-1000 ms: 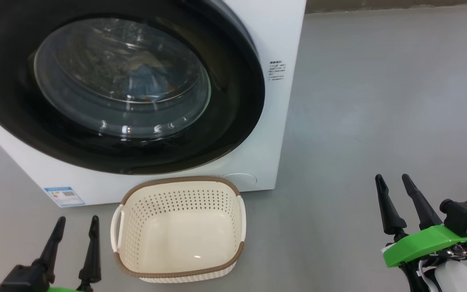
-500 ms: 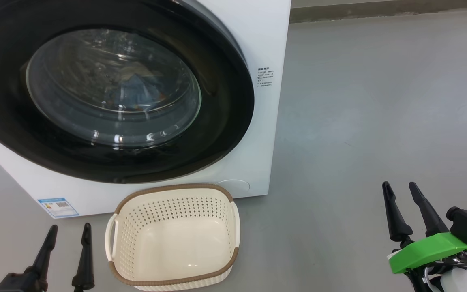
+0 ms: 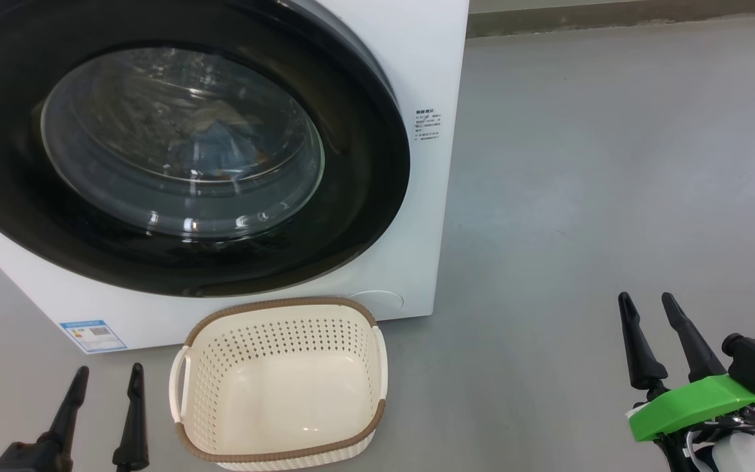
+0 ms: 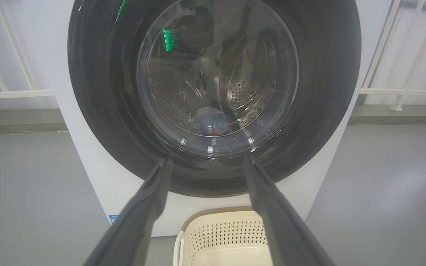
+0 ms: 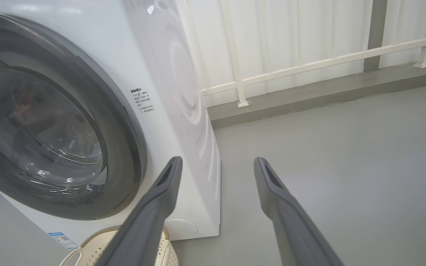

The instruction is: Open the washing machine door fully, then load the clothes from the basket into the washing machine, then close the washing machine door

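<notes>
**Head view.** You have the left end effector (image 3: pixel 109 372) at lower left. Its fingers (image 3: pixel 134 413) are spread wide and nothing is between them. The basket (image 3: pixel 279 452) sits on the floor (image 3: pixel 580 196) just to its right, not touching it, and is bare inside. The washing machine (image 3: pixel 433 216) stands ahead of both end effectors, and the washing machine door (image 3: pixel 371 164) lies flush against its front. The clothes (image 3: pixel 217 144) show as a blue heap behind the door glass, ahead of the left end effector and above it. A blue label sticker (image 3: pixel 92 334) is just ahead of the left fingertips. The right end effector (image 3: pixel 646 298) is well to the basket's right over bare floor, also wide and gripping nothing.

**Left wrist view.** The fingers are splayed and aimed at the lower rim of the door. The clothes lie low in the drum, just beyond the fingertips and between them. The basket's far rim sits below, between the two fingers.

**Right wrist view.** The fingers are wide apart with floor and part of the machine between them. The machine's front corner is beside the finger on that view's left, and the basket's rim shows partly behind the same finger. A white railing (image 5: pixel 232 55) runs well beyond the tips
</notes>
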